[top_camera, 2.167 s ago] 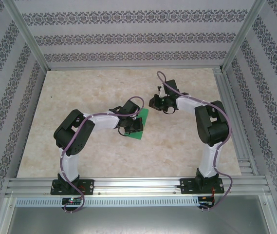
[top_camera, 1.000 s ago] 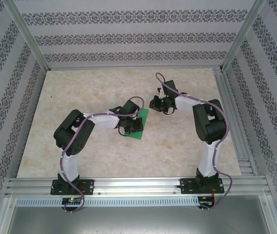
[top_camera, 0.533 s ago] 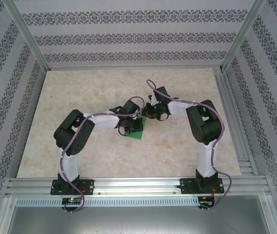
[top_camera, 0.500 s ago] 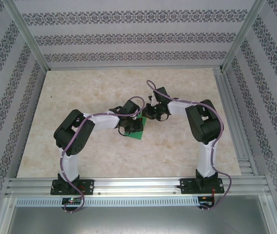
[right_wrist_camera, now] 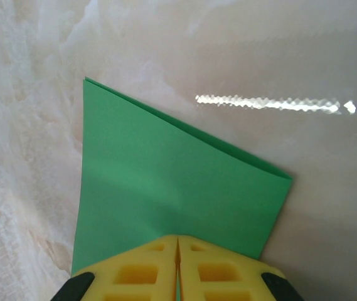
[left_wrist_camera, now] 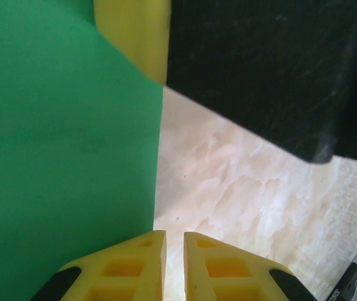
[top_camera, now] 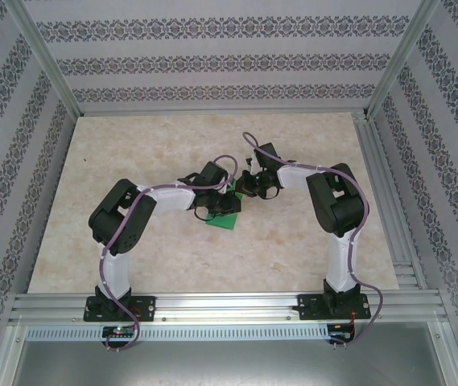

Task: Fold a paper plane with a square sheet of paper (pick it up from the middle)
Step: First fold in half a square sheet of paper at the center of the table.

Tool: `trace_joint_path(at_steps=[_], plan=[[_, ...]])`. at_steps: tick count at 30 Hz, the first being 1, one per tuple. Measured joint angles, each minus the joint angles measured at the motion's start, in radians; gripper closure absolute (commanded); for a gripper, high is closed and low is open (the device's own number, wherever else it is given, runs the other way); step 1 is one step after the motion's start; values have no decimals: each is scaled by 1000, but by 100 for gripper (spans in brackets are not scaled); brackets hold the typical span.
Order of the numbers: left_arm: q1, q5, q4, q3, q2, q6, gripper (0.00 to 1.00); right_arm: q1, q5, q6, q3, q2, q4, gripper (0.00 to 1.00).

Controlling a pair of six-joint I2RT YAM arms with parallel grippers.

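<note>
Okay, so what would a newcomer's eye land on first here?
The bright green folded paper jumps out, mid-table against the pale marbled tabletop. The right jaws are pinched shut on one edge of it, while the left jaws sit slightly parted alongside its edge.

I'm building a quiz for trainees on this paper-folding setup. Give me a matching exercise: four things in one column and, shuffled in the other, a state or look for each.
Things:
1. left claw
2. right claw
3. green paper
4. table

States:
A. pale, marbled surface
B. shut on the paper's edge
C. folded, two layers showing along one edge
D. jaws a narrow gap apart, beside the paper's edge

Pairs: 1-D, 2-B, 3-C, 4-A
</note>
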Motion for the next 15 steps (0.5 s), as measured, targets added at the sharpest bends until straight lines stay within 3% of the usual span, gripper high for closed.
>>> trace_joint_path(at_steps=[15], plan=[[-3, 9, 7, -18, 19, 16, 90, 0, 3, -6, 29, 13, -43, 90]])
